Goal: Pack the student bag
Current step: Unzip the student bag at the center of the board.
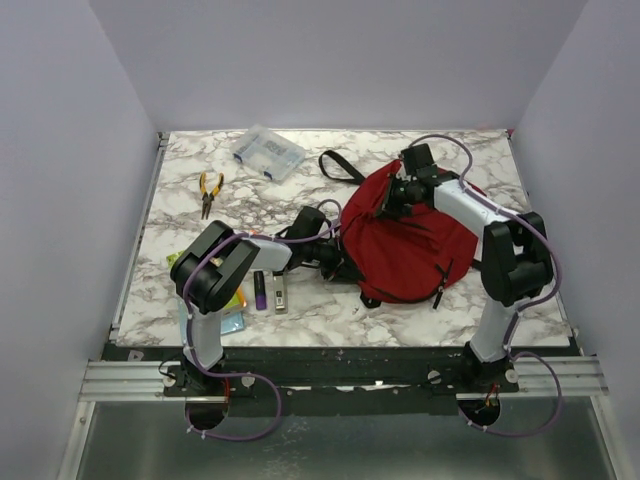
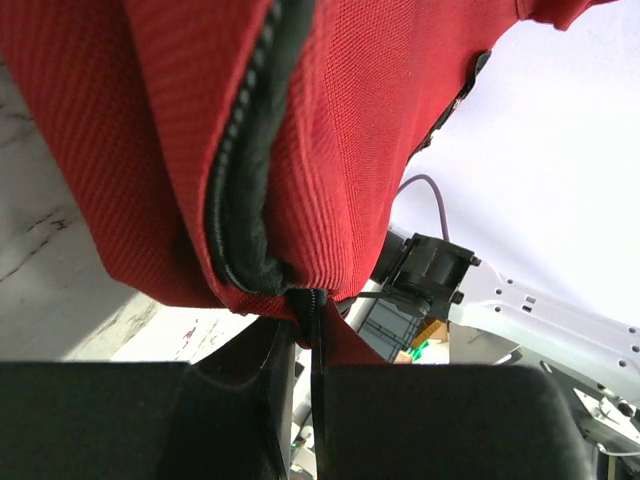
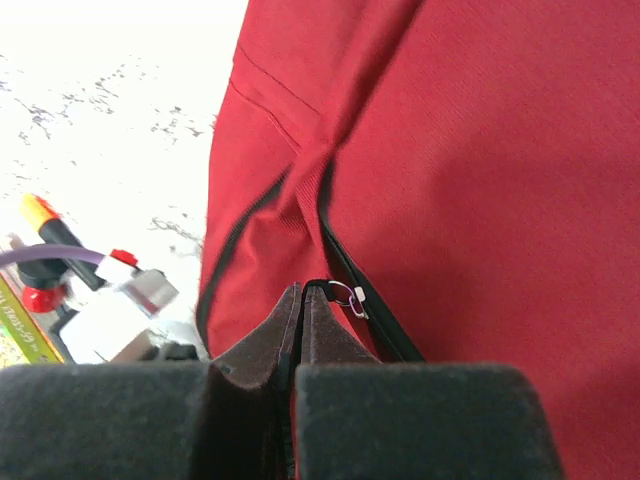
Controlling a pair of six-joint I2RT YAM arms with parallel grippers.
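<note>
Left gripper [image 2: 305, 378] pinches the crumpled dark red student bag [image 1: 415, 245] by its black zip seam [image 2: 240, 180], right gripper by the zip's pull tab.

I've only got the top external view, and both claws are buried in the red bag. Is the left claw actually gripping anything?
Observer: Yes. In the left wrist view the left claw is shut on a black zip strip at the lower edge of the student bag.
Operator: And the right claw?
Observer: In its wrist view the right claw is shut on the zip's black pull tab.
Operator: Where's the zip pull?
Observer: Pinched between the right claw's tips, its small metal ring just outside the pads.
</note>
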